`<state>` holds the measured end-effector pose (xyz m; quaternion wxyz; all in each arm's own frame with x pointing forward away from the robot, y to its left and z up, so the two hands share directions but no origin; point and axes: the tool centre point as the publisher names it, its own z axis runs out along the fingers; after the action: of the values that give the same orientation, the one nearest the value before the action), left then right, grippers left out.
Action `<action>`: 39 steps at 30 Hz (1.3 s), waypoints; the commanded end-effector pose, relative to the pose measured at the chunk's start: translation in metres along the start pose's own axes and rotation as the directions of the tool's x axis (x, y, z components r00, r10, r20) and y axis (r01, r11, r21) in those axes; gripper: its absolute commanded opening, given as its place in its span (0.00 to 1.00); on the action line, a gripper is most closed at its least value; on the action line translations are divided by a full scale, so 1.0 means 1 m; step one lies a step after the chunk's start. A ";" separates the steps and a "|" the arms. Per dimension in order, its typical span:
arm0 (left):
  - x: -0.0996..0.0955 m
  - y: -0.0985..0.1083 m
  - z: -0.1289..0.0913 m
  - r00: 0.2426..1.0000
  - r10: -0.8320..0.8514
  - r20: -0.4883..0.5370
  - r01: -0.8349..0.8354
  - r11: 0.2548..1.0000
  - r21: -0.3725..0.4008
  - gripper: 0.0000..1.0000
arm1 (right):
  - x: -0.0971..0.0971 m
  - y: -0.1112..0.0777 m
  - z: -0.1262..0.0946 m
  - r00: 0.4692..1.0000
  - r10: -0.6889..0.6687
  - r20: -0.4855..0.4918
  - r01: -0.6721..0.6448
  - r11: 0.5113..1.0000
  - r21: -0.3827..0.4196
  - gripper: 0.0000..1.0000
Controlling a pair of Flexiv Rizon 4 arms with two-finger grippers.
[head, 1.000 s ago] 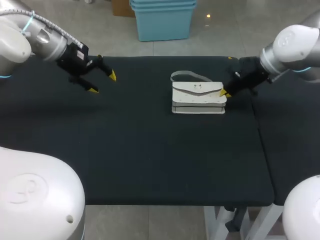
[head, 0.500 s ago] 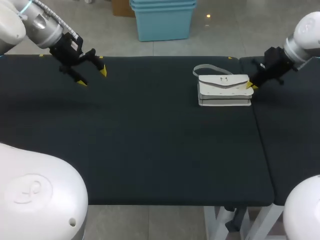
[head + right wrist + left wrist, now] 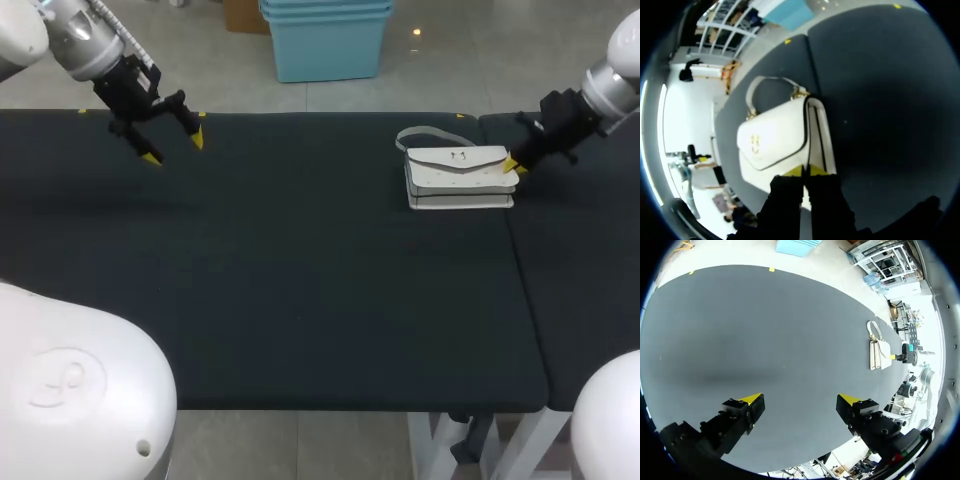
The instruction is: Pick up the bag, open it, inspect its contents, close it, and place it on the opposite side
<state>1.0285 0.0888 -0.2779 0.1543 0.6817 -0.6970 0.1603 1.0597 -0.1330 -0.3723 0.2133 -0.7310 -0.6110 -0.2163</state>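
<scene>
The bag (image 3: 460,178) lies on the worktop (image 3: 300,280) near the far right corner. Its flap is shut and its strap lies on the far side. The right fingers (image 3: 512,166) are pinched almost together on the bag's right end. The left fingers (image 3: 173,149) are wide open with nothing in them, up over the far left corner, well apart from the bag.

White bag (image 3: 460,178), flap shut over a small gold clasp, lies flap-side up at the far right of the table (image 3: 300,280), its handle looped flat behind it and its right end pinched by the right end effector (image 3: 513,165).
</scene>
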 end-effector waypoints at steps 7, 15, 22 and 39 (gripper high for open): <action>-0.004 -0.006 -0.005 0.998 -0.008 0.067 0.009 1.000 -0.019 1.00 | -0.032 0.029 -0.017 0.996 0.061 0.058 -0.056 0.996 -0.072 0.00; -0.008 0.001 -0.020 0.994 -0.003 0.110 0.001 1.000 0.020 1.00 | -0.088 0.064 -0.064 0.987 0.087 0.138 -0.063 0.983 -0.171 0.00; -0.011 0.003 -0.026 0.991 -0.018 0.135 0.014 0.999 0.033 1.00 | -0.107 0.088 -0.085 0.988 0.059 0.142 -0.038 0.988 -0.148 0.00; -0.014 0.003 -0.029 0.988 -0.038 0.151 0.033 0.999 0.038 1.00 | -0.105 0.101 -0.075 0.985 0.033 0.168 -0.015 0.994 -0.110 0.00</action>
<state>1.0252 0.1145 -0.2585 0.0920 0.7066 -0.6915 0.1184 1.1312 -0.2764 -0.3763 0.1078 -0.7661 -0.6023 -0.1968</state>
